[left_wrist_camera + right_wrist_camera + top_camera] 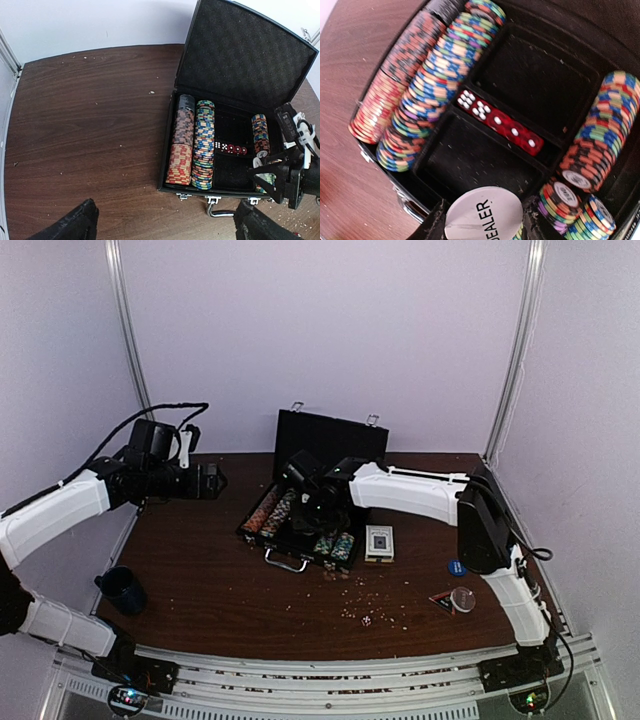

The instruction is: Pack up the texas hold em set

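The texas hold em set's black case (331,436) stands open mid-table, lid up. Multicoloured chip rows (202,145) fill its left side and red dice (500,122) lie in the middle slot. More chips (602,130) lie on the right. My right gripper (482,222) hovers over the case's near empty compartment (480,160), shut on a white round DEALER button (482,212). My left gripper (167,225) hangs open and empty over bare table left of the case. The card deck box (379,541) lies on the table right of the case.
A dark blue mug (122,589) stands near the left front edge. A blue round button (456,567) and a clear round piece (462,598) lie at the right. A small die (366,620) and scattered crumbs sit in front of the case. The case handle (220,214) faces forward.
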Controlling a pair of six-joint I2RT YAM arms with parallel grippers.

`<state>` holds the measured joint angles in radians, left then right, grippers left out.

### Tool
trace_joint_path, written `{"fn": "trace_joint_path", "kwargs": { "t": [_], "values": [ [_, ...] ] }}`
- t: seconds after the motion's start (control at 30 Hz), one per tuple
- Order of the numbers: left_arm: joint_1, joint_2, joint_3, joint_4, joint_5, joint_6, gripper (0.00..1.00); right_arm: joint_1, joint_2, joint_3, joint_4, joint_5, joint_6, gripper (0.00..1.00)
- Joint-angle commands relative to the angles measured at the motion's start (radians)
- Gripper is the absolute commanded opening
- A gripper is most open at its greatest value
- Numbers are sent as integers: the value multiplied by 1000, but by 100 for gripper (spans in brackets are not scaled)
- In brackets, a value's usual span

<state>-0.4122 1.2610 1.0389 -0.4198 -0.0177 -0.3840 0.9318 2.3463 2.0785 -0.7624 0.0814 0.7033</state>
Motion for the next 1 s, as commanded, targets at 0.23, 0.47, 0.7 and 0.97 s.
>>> {"fn": "trace_joint_path", "kwargs": {
  "t": [0.23, 0.47, 0.7, 0.97],
  "values": [
    [1, -73, -42, 65, 9, -31, 98, 6, 103, 119, 11, 3, -27, 45],
    [1, -83, -55, 76, 26, -44, 98, 6, 126, 118, 18, 3, -19, 51],
    [1, -88, -59, 79, 37, -44, 98, 6, 115, 119, 8, 12, -14, 68],
    [1, -124, -84, 115, 21, -62, 98, 5, 19, 102, 25, 39, -31, 81]
  ]
}}
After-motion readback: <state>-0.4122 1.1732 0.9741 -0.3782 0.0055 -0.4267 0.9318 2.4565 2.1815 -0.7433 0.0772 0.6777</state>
